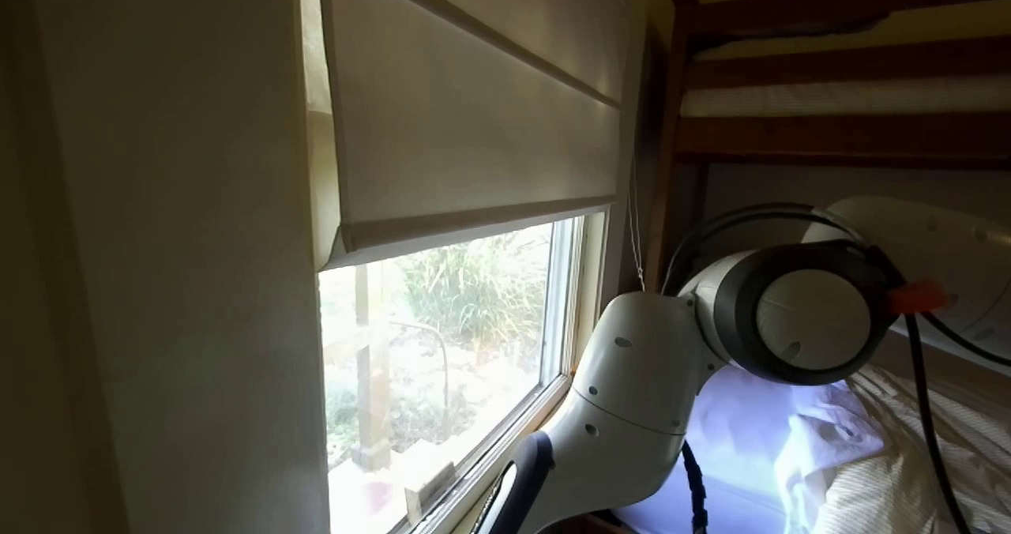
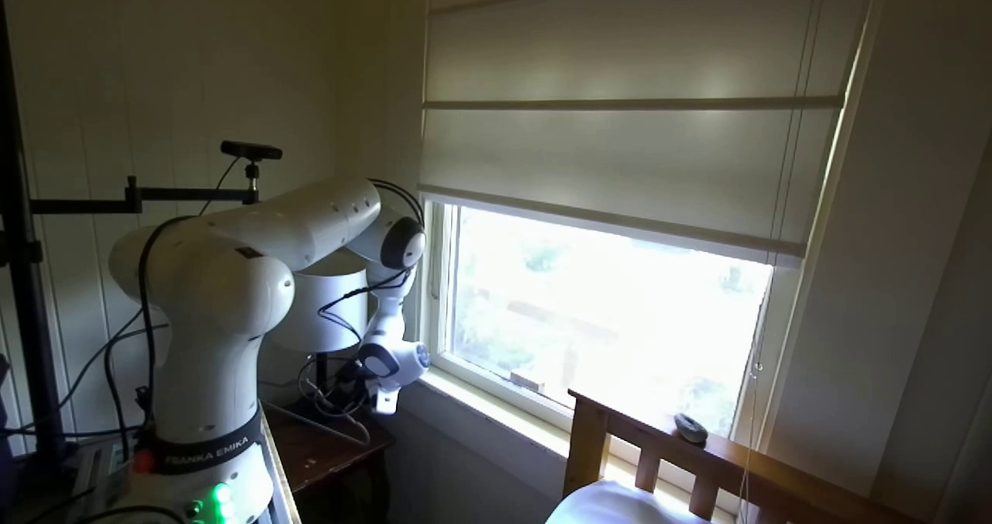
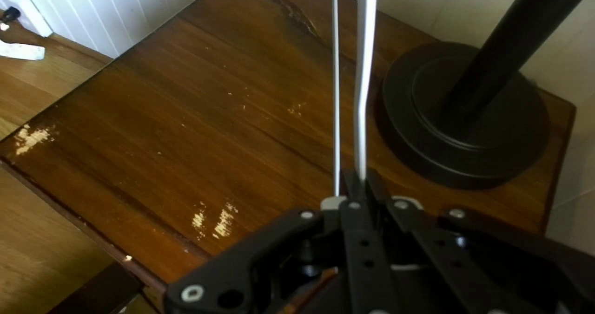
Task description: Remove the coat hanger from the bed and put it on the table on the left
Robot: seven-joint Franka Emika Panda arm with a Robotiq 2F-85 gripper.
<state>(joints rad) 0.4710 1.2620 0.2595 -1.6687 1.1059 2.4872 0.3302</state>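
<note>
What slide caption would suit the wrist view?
Black hand closed on a thin white coat hanger over a scuffed brown wooden table bearing a round black lamp base.

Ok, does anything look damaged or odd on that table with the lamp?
Yes, in the wrist view the table has pale scuffs near one corner and edge, breaking its dark finish, and what looks like a crack farther back.

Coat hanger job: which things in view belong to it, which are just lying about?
Belongs:
coat hanger, held between the fingers
bed, the task's starting place
wooden table, below the fingers, apparently the destination

Just around:
lamp, standing on that table
window blind, partly lowered
black camera
small dark object, too unclear to name
</note>
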